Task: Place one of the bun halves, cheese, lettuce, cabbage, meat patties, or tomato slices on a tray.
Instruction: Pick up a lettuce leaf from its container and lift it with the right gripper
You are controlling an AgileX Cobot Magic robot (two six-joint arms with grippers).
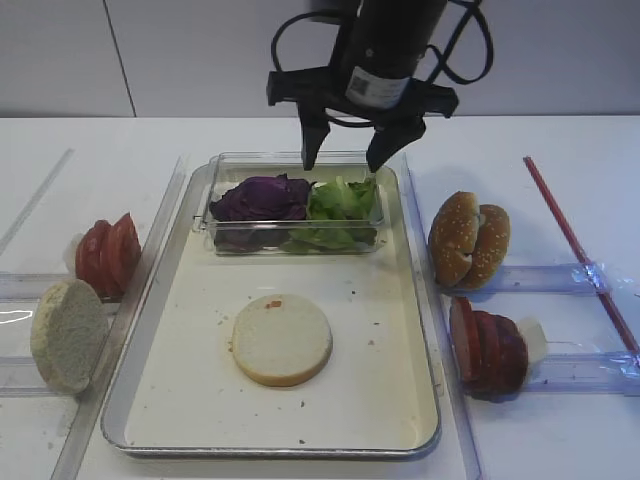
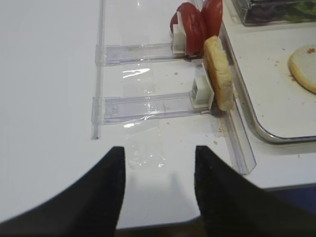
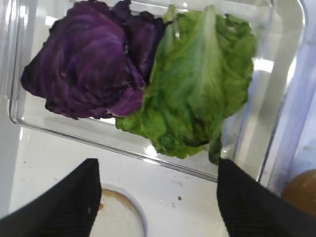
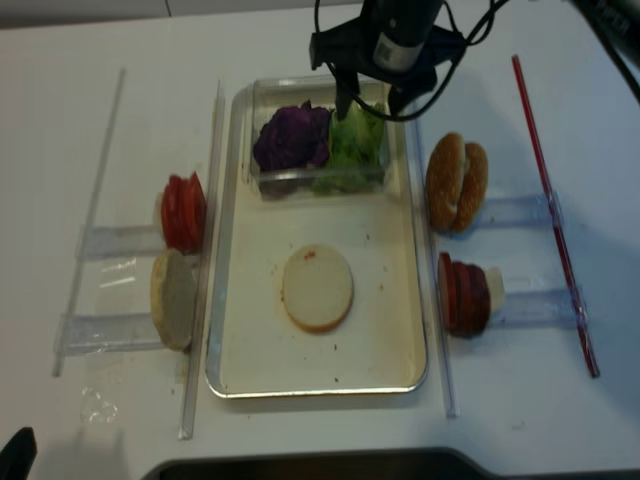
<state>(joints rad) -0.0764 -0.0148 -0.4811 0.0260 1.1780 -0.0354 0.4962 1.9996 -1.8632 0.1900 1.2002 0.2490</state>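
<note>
White table (image 1: pixel 560 140), right jaws wide above lettuce (image 3: pixel 197 94); left jaws apart, in left wrist view and at realsense view's bottom left corner.

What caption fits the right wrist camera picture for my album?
Open right gripper hovers over lettuce and purple cabbage in a clear box.

One tray (image 1: pixel 420 380), one clear plastic box (image 1: pixel 222 170). One purple cabbage clump (image 1: pixel 260 197), one lettuce clump (image 1: pixel 340 205). Four bun halves: one flat on tray (image 1: pixel 282 338), one left (image 1: pixel 66 333), two sesame-topped right (image 1: pixel 468 240). Two tomato stacks: left (image 1: pixel 106 254), right (image 1: pixel 486 346).
</note>
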